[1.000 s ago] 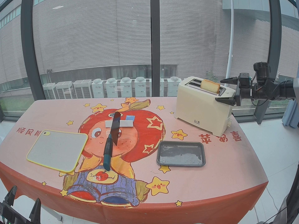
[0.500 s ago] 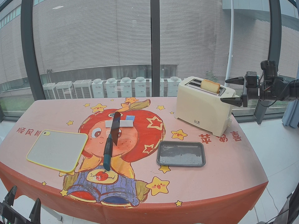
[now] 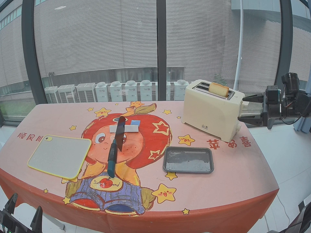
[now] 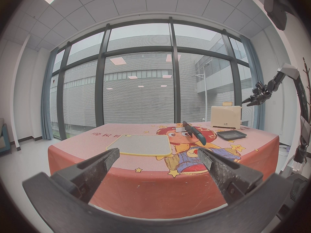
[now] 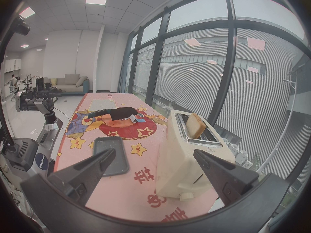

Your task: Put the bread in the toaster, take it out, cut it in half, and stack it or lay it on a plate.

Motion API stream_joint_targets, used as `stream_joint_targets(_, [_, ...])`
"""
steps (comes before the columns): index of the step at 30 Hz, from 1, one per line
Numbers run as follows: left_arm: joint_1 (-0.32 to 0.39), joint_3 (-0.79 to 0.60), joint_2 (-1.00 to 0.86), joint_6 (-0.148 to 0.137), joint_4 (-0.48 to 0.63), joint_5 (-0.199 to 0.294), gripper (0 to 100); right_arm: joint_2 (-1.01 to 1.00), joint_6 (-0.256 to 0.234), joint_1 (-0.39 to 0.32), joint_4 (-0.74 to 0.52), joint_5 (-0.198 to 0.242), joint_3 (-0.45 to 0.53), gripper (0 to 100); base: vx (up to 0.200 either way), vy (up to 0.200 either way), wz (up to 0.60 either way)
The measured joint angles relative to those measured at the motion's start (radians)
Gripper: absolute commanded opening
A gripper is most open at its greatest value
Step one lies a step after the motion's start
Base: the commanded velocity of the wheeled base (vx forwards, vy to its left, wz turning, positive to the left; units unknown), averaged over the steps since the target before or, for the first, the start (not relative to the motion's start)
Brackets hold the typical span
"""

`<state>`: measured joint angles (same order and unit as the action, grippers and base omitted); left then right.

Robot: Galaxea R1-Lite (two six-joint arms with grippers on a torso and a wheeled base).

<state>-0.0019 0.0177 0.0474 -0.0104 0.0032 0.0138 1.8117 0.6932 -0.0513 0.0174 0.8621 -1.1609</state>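
Bread (image 3: 218, 89) stands in a slot of the cream toaster (image 3: 207, 114), its top sticking out, at the far right of the desk (image 3: 226, 185). The right end effector (image 3: 242, 108) hangs just beside the toaster's right end, jaws wide apart and empty. The left end effector (image 4: 157, 152) sits low before the desk's near left corner, also spread open, holding nothing. A dark tray (image 3: 189, 171) lies in front of the toaster. A knife (image 3: 115, 146) lies mid-desk, with a cutting board (image 3: 60, 152) to its left.
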Motion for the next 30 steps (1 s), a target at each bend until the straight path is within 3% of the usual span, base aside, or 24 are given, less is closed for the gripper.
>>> stream_joint_targets(11, [0.0,0.0,0.0,0.0,0.0,0.0,100,-0.11,-0.034,-0.033,0.022,-0.027,0.144,100,0.0,0.0,0.0])
stream_joint_targets(17, [0.0,0.0,0.0,0.0,0.0,0.0,100,-0.132,-0.064,-0.032,0.215,-0.073,0.219,100,0.0,0.0,0.0])
stream_joint_targets(19, [0.0,0.0,0.0,0.0,0.0,0.0,100,-0.133,-0.1,-0.029,0.285,-0.096,0.245,100,0.0,0.0,0.0])
stream_joint_targets(23, [0.001,0.0,0.0,0.0,0.0,0.0,100,-0.135,-0.28,-0.01,0.471,-0.173,0.312,100,0.0,0.0,0.0])
stream_joint_targets(27, [0.001,0.0,0.0,0.0,0.0,0.0,100,-0.135,-0.429,0.013,0.635,-0.234,0.372,100,0.0,0.0,0.0])
stream_joint_targets(30, [0.0,0.0,0.0,0.0,0.0,0.0,100,-0.135,-0.498,0.031,0.733,-0.264,0.42,100,0.0,0.0,0.0])
